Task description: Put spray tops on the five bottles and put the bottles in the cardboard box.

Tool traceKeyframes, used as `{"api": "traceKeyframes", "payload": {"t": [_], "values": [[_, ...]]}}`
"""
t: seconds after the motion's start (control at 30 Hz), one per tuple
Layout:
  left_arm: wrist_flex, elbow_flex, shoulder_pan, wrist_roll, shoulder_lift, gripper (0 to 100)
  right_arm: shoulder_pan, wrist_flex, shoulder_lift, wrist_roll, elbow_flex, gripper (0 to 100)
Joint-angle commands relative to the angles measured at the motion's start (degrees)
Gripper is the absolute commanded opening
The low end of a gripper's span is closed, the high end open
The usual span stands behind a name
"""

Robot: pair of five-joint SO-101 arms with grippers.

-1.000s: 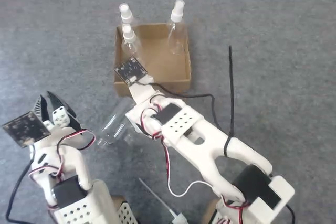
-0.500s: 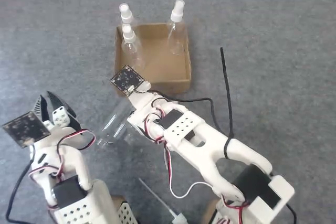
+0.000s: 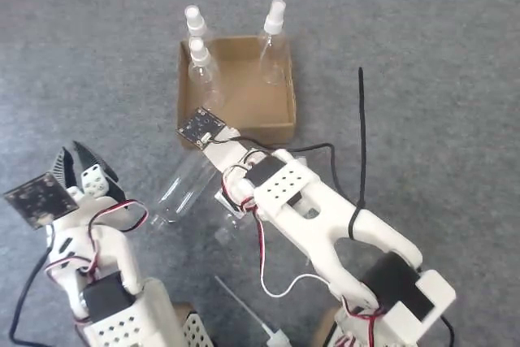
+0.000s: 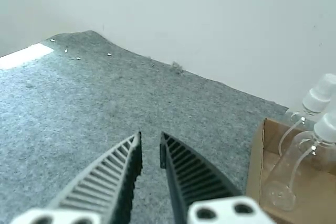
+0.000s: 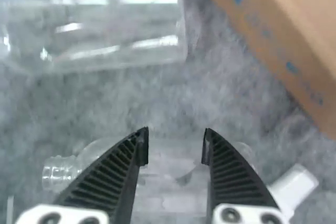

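Grey-carpeted tabletop [image 3: 422,79]: my right gripper [image 5: 175,132] has drawn back from the cardboard box [image 3: 280,129] at the far edge.
Jaws parted and empty, it now hangs over a bare bottle [image 5: 55,170] near a spray top [image 5: 299,179]; a second bottle [image 3: 183,188] lies unmoved just off the box. My left gripper [image 4: 150,139] idles slightly parted, near-left corner. Capping looks next.

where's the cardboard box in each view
High view: cardboard box, upper middle, just past the right arm's wrist camera.
Left wrist view: its wall to the right of the fingers, spray-topped bottle inside.
Right wrist view: its wall beyond the lying bottle.
Shared landmark: the lying bottle by its near wall.
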Motion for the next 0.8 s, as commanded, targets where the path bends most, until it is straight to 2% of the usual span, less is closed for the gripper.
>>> {"api": "traceKeyframes", "payload": {"t": [0.0,0.3,0.43,0.5,0.67,0.77], "values": [[-1.93,-0.66,-0.35,0.62,-0.88,5,0.92,8.40,-1.63,0.62,-5.80,13.5],[-1.93,-0.75,-0.35,0.62,-0.88,5,1.27,22.11,-11.74,0.70,-5.80,13.6],[-1.93,-0.75,-0.35,0.62,-0.88,5,2.15,24.84,-15.52,1.05,-5.80,13.5],[-1.93,-0.75,-0.35,0.62,-0.88,5,2.15,25.54,-17.10,4.57,-5.80,13.7],[-1.93,-0.75,-0.44,0.62,-0.88,5,1.89,27.74,-19.56,20.13,-5.80,13.8],[-2.02,-0.75,-0.44,0.62,-0.88,5,1.89,27.56,-20.18,26.81,-5.80,13.8]]}}
